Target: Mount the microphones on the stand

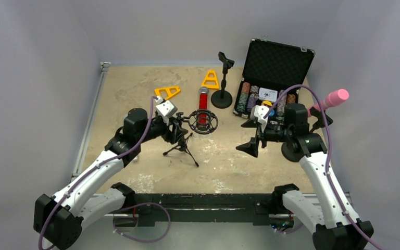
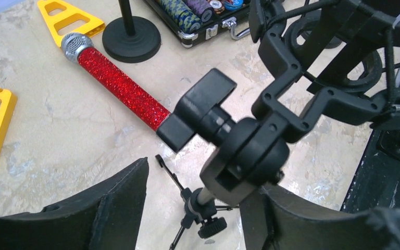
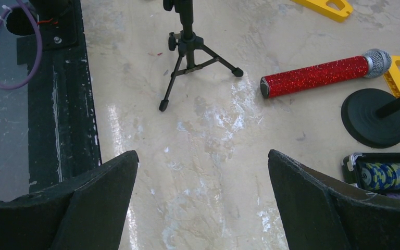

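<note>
Bench (image 1: 135,83), mottled beige, with non-task items. Two yellow triangular frames lie flat toward the rear, one left of centre (image 1: 167,92) and one farther back (image 1: 210,79), well apart. At rear right, an open black case (image 1: 277,61), lid upright, holds rows of poker chips (image 1: 249,97) and a white card (image 1: 267,94).

You will find no text, brand or number that can be read in these views, save a "100" on one poker chip. In the open case (image 1: 277,61) lies a small white card (image 1: 267,94) with a dark mark on it; perhaps it is print, but from above it is too small to read. The other chips (image 2: 187,14) show only coloured patterns.
</note>
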